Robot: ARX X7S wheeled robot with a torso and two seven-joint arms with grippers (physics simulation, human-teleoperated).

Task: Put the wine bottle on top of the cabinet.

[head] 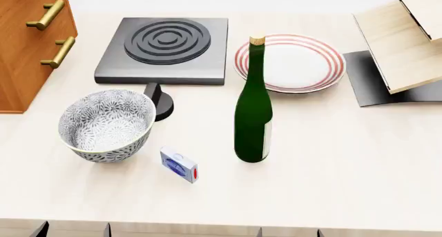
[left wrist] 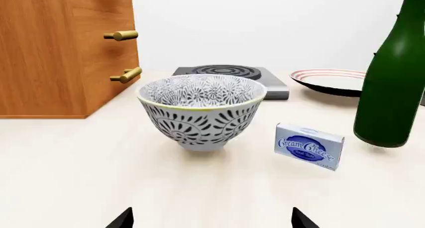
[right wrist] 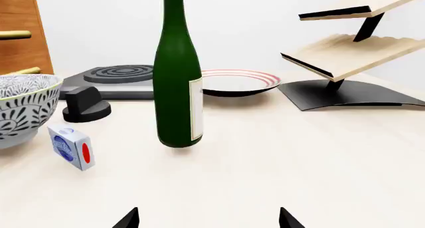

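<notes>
Bright, even render light; sharp focus throughout; faint soft shadows; mild sheen on wine bottle (head: 253, 118).

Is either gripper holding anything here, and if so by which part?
Nothing is held. Both grippers, left and right, are open, and the wine bottle stands untouched on the table.

The pale cream table (head: 345, 164) carries 7 items. The wine bottle (head: 253, 113) stands upright near the centre. The patterned bowl (head: 105, 124) sits to its left, with the cream cheese box (head: 179, 164) between them, nearer the front edge. Behind lie the black hotplate (head: 165, 48) with its knob (head: 160, 101), the red-rimmed plate (head: 293, 63), the wooden rack (head: 400, 45) and the cabinet (head: 28, 45).
</notes>
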